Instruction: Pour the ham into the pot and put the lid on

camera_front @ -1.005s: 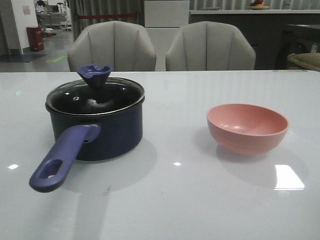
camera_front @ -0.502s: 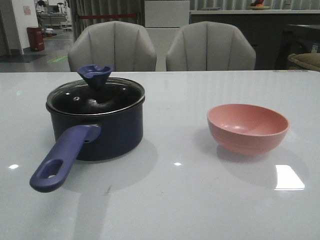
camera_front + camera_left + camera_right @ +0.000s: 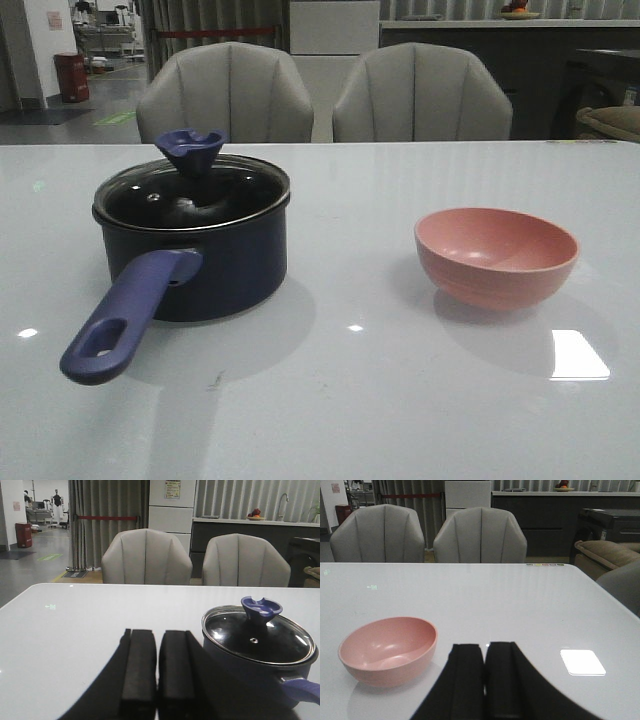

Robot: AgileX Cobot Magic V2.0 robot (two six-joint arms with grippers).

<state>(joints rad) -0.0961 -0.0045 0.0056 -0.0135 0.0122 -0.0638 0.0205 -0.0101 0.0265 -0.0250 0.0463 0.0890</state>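
The pot (image 3: 215,262), a dark navy saucepan, stands upright on the white table (image 3: 350,400) on the robot's left side. Its long blue-purple handle (image 3: 125,315) points toward the robot and slightly leftward, with the oval hole at the near end. The lid (image 3: 190,192) — clear glass with a thin metal rim — sits flat on the pot's rim and closes it fully. Its dark blue flared knob (image 3: 191,150) stands upright at the centre.

The pink bowl (image 3: 496,254) rests upright on the right side of the table, well apart from the pot. The visible part of its interior shows plain pink surface. The ham cannot be made out in any view; the dark glass of the lid does not reveal the pot's contents.

Left gripper (image 3: 157,670): both black fingers are pressed nearly together, with only a thin gap between them, and hold nothing. It sits above the table just beside the pot, clear of it.

Right gripper (image 3: 485,680): fingers likewise closed against each other and empty — positioned near the pink bowl without touching it.

Two grey upholstered chairs (image 3: 225,92) stand behind the far table edge.
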